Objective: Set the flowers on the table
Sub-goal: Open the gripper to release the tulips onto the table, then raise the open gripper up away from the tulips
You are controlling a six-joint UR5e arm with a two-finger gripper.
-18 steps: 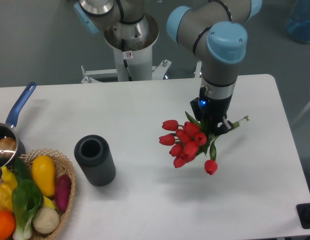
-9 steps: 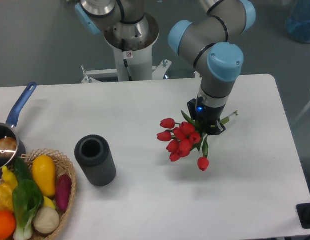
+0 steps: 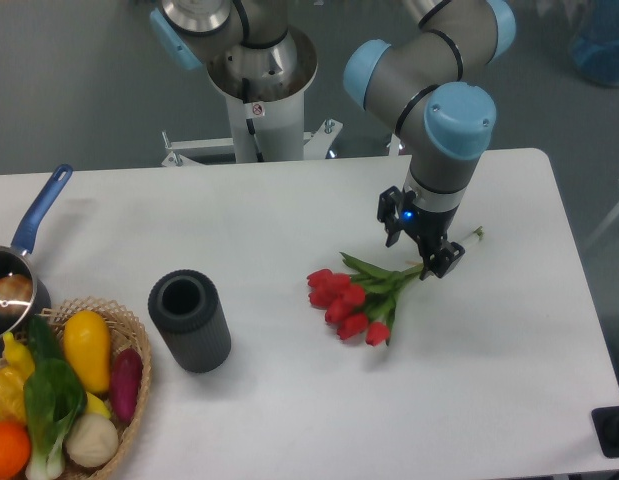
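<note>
One bunch of flowers [image 3: 351, 300] lies on the table [image 3: 289, 220], right of centre in the frame. Its long axis runs from the red heads at lower left to the stem ends at upper right. The gripper [image 3: 421, 245] stands over the stem end, fingers spread to either side of the stems and apparently released. Judged next move: a straight vertical retreat clear of the stems.

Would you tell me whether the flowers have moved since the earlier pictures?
Yes. The flowers have dropped flat onto the table, blooms now nearer the dark cylinder.
</note>
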